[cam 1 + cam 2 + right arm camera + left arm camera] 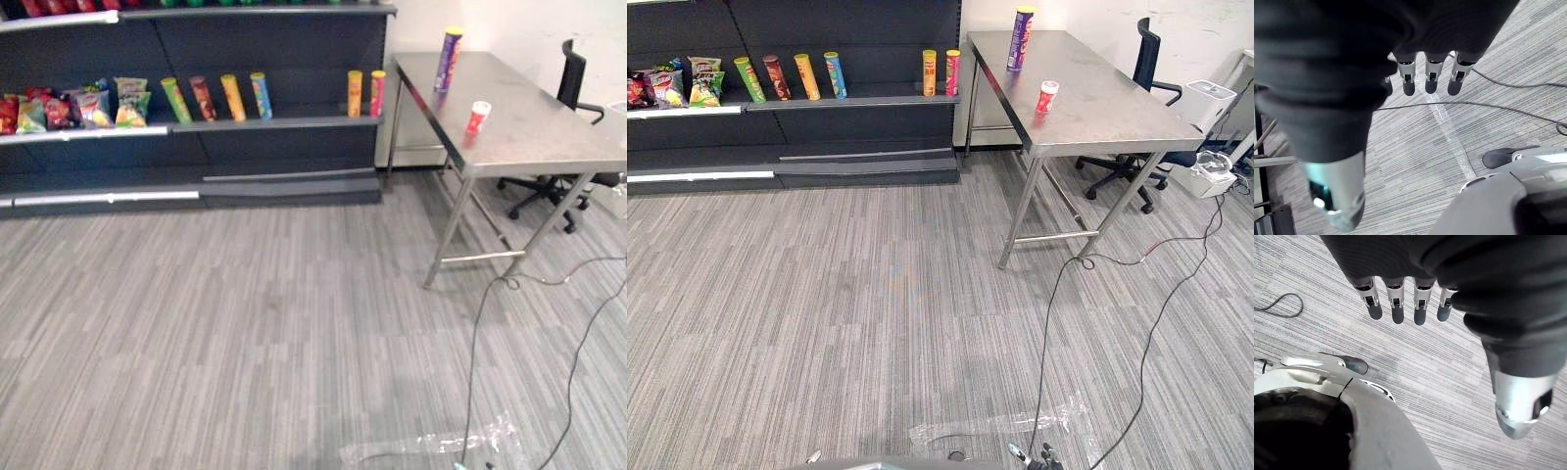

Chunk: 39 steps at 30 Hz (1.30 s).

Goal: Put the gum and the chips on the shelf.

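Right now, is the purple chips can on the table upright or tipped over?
Upright: the purple chips can stands on its base on the steel table, yellow lid uppermost.

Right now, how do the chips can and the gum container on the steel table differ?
The chips can is tall and slim; the gum container is short and squat. The chips can is purple with a yellow top; the gum container is red and white. The chips can stands farther along the table than the gum container. Both stand upright, apart from each other.
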{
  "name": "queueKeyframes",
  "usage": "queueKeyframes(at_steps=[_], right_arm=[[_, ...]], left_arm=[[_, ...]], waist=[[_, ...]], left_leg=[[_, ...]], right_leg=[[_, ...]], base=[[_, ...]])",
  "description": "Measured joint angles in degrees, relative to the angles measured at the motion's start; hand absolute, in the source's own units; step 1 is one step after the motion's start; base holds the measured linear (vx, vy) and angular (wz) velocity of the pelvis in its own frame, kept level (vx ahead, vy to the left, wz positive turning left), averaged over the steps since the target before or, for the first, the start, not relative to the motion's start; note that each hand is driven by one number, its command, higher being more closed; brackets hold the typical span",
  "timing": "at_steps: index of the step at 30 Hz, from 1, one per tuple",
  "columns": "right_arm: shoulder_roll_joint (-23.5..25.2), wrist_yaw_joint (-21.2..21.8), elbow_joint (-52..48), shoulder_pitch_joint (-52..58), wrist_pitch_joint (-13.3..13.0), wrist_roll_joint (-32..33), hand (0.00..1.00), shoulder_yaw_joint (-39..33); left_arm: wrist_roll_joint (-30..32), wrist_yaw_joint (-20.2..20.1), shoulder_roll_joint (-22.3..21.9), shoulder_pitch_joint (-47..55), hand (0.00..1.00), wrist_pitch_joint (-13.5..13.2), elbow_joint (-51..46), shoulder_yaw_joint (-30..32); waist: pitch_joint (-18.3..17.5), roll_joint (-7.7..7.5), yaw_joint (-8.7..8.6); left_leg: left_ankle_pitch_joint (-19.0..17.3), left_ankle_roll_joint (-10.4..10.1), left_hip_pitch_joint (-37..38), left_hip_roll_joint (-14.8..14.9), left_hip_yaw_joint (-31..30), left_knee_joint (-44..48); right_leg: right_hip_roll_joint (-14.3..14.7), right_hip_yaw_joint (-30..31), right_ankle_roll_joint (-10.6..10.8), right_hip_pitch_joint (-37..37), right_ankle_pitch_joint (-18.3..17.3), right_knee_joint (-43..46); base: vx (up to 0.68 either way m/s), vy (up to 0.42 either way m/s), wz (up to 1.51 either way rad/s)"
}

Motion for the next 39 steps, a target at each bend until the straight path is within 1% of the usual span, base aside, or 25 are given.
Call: queueKeyframes(at_steps=[6,10,12,13,14,15,17,18,19,20,21,23,25,28,29,30,31,32,33,34,35,36,37,38,39], right_arm=[[0.0,0.3,0.0,0.0,0.0,0.1,0.0,0.0],[0.2,0.5,0.0,-0.1,0.2,0.3,0.0,0.0],[0.2,0.5,-0.1,-0.3,0.4,1.5,0.0,0.1],[0.1,0.6,-0.1,-0.9,0.4,1.9,0.0,0.4],[0.1,0.6,-0.2,-1.3,0.4,2.0,0.0,0.5],[0.2,0.6,-0.2,-1.4,0.4,2.0,0.0,0.5],[0.9,0.6,-0.5,-1.3,0.8,1.8,0.0,0.5],[1.1,0.6,-0.6,-1.2,1.0,1.8,0.0,0.5],[1.1,0.7,-1.6,-0.8,1.3,1.8,0.0,0.7],[0.6,0.8,-2.5,-0.3,1.4,1.7,0.0,1.1],[0.4,0.8,-2.6,-0.2,1.5,1.7,0.0,1.0],[0.0,0.8,-2.6,-0.1,1.9,1.7,0.0,1.1],[-0.5,1.3,-2.7,-0.5,2.0,1.8,0.0,0.9],[-0.5,1.7,-2.7,-0.4,2.0,1.8,0.0,0.3],[-0.8,1.7,-2.7,-0.3,2.0,1.8,0.0,0.1],[-1.4,1.8,-2.6,0.1,1.9,1.7,0.0,0.1],[-1.6,1.8,-2.6,0.2,1.9,1.7,0.0,0.0],[-1.8,1.8,-2.5,0.3,1.8,1.7,0.0,-0.1],[-1.5,1.7,-2.3,0.3,1.9,1.3,0.0,-0.1],[-1.2,1.7,-2.3,0.2,1.9,1.0,0.0,-0.1],[-0.6,1.7,-2.3,0.1,1.9,-0.2,0.0,-0.1],[-0.3,1.7,-2.3,-0.1,1.9,-0.6,0.0,-0.1],[0.1,1.6,-2.2,-0.1,1.9,-1.1,0.0,-0.2],[0.3,1.5,-2.2,0.1,1.9,-1.1,0.0,-0.3],[0.4,1.5,-2.2,0.2,1.9,-1.2,0.0,-0.4]], left_arm=[[0.0,0.1,0.0,0.0,0.0,0.0,0.0,0.2],[0.1,1.4,0.0,0.0,0.0,0.0,0.0,0.3],[0.0,2.0,0.0,-0.3,0.0,0.0,0.0,0.4],[0.0,2.1,0.0,-0.6,0.0,0.0,-0.1,0.8],[-0.1,2.0,0.0,-0.9,0.0,0.0,-0.1,1.5],[-0.2,2.0,0.1,-0.9,0.0,0.0,-0.1,1.9],[-3.9,1.3,0.6,-0.9,0.0,0.1,-1.0,2.6],[-5.0,1.1,0.6,-0.7,0.0,0.1,-1.3,2.9],[-7.8,0.2,0.0,-0.1,0.0,0.4,-2.0,3.7],[-10.4,-0.7,-1.0,0.4,0.0,0.5,-2.2,4.4],[-11.4,-0.9,-1.3,0.5,0.0,0.5,-2.2,4.6],[-11.4,-2.0,-1.8,0.9,0.0,0.2,-2.4,4.7],[-11.2,-3.8,-2.3,1.6,0.0,-0.4,-2.5,4.8],[-11.2,-4.7,-2.5,1.5,0.0,-0.4,-2.4,4.9],[-11.2,-4.7,-3.0,1.5,0.0,-0.4,-2.4,5.1],[-11.2,-4.7,-3.5,1.5,0.0,-0.1,-2.4,5.4],[-11.2,-4.7,-3.8,1.7,0.0,0.2,-2.2,5.3],[-11.2,-4.7,-4.2,2.2,0.0,0.4,-2.2,5.4],[-10.9,-4.6,-4.2,2.9,0.0,0.5,-1.6,5.8],[-10.5,-4.6,-3.8,3.1,0.0,0.4,-1.9,5.9],[-9.0,-4.1,-2.7,2.7,0.0,0.2,-1.7,5.9],[-7.8,-3.7,-2.2,2.4,0.0,0.3,-1.5,5.8],[-5.0,-3.3,-1.6,1.9,0.0,0.5,-1.4,5.8],[-3.2,-2.5,-1.5,1.9,0.0,0.5,-1.3,5.8],[-2.6,-1.8,-1.5,1.9,0.0,0.5,-1.2,5.9]], waist=[[0.1,-0.12,0.0],[0.4,-0.31,-0.04],[1.2,-0.35,-0.08],[2.1,-0.02,-0.2],[3.0,-0.65,-0.41],[3.2,-0.75,-0.43],[4.8,-2.23,-0.11],[5.0,-2.47,-0.03],[5.4,-2.18,0.31],[6.0,-1.66,0.84],[6.4,-1.08,1.17],[6.6,-0.87,1.45],[6.9,-0.07,1.4],[7.3,0.33,1.32],[7.7,1.06,1.29],[8.0,2.3,1.22],[8.0,2.82,1.11],[8.0,3.12,1.08],[7.6,3.05,1.35],[7.1,2.13,1.48],[5.9,0.24,1.26],[5.7,-0.18,1.17],[5.4,-0.85,1.1],[4.7,-1.18,1.28],[4.5,-1.34,1.37]], left_leg=[[0.0,0.0,0.0,0.0,0.0,0.0],[0.0,0.0,0.0,0.0,-0.1,0.1],[-0.1,-0.1,-0.3,0.1,-0.2,0.9],[-0.4,-0.5,-0.7,0.3,-0.1,2.4],[-1.1,-1.6,-2.2,0.6,-0.1,4.9],[-1.5,-2.0,-3.1,0.8,-0.1,6.8],[-3.5,-3.9,-9.3,2.4,1.4,20.5],[-3.4,-3.9,-11.4,3.2,2.0,25.4],[-3.0,-3.5,-15.8,5.5,2.7,35.2],[-3.7,-2.9,-19.4,7.4,2.6,42.4],[-4.6,-2.7,-20.2,7.8,2.4,43.6],[-5.5,-2.6,-21.5,7.9,2.4,40.7],[-4.6,-3.0,-21.9,7.3,1.1,32.0],[0.6,-4.1,-23.0,5.8,-0.5,21.4],[3.7,-4.9,-23.3,5.9,-1.9,16.3],[5.2,-5.8,-23.2,7.1,-2.7,12.7],[5.2,-6.0,-23.2,7.4,-3.2,12.6],[6.6,-5.6,-22.9,8.4,-3.0,13.9],[7.8,-4.5,-23.1,7.2,-2.1,18.1],[6.6,-2.9,-23.6,6.3,-1.2,19.9],[3.7,0.5,-25.2,4.5,-0.1,23.3],[2.2,1.0,-25.5,3.7,0.1,24.8],[0.2,2.3,-25.5,2.1,0.8,26.1],[-0.7,3.3,-24.4,0.4,1.9,25.2],[-0.9,3.6,-23.5,-0.5,2.4,24.1]], right_leg=[[0.0,0.0,0.0,0.0,0.0,0.0],[0.0,-0.2,0.0,0.1,0.0,0.0],[-0.1,-0.3,-0.1,0.1,-0.1,0.4],[-0.3,-0.3,-0.6,-0.3,-1.0,2.1],[-0.6,-0.7,-0.8,-1.8,-2.5,5.1],[-0.8,-0.8,-1.0,-2.6,-3.4,6.7],[-1.6,-0.9,-2.1,-4.2,-7.1,11.2],[-1.7,-0.8,-2.3,-4.2,-7.4,11.6],[-1.3,-0.3,-3.0,-4.0,-8.2,12.7],[-0.6,0.2,-3.4,-3.7,-8.8,13.6],[-0.6,0.5,-3.4,-3.1,-9.0,13.9],[-1.2,1.8,-3.3,-1.9,-9.7,14.4],[-1.9,3.6,-3.0,-1.4,-10.0,14.5],[-4.1,5.5,-1.5,-0.9,-11.4,15.5],[-4.8,6.2,-0.3,-0.1,-12.2,15.6],[-5.3,7.2,1.1,0.9,-14.0,16.3],[-5.4,7.7,2.0,1.7,-14.7,16.5],[-5.7,8.5,3.2,3.0,-15.9,16.8],[-7.8,9.9,4.0,4.1,-17.6,17.4],[-8.8,10.1,4.2,4.5,-18.1,17.2],[-11.1,10.3,3.8,4.6,-18.4,17.8],[-12.1,10.4,3.8,4.3,-18.3,18.8],[-13.7,11.1,5.4,2.7,-17.3,22.5],[-15.3,12.6,7.1,-0.7,-15.7,29.3],[-16.0,13.3,7.2,-3.0,-14.5,33.6]], base=[[0.0,0.0,0.0],[0.0,0.0,0.01],[0.0,0.0,0.0],[-0.06,-0.03,0.06],[-0.07,-0.038,0.09],[-0.1,-0.062,0.16],[-0.08,-0.069,0.12],[-0.04,-0.093,-0.01],[-0.02,-0.068,-0.13],[0.01,-0.053,-0.19],[0.04,0.02,-0.28],[0.06,0.043,-0.3],[0.13,0.137,-0.41],[0.22,0.228,-0.28],[0.23,0.3,-0.31],[0.31,0.406,-0.34],[0.29,0.381,-0.38],[0.36,0.41,-0.42],[0.31,0.33,-0.45],[0.38,0.355,-0.37],[0.29,0.25,-0.14],[0.43,0.373,-0.01],[0.41,0.388,0.0],[0.39,0.382,-0.02],[0.24,0.233,-0.01]])
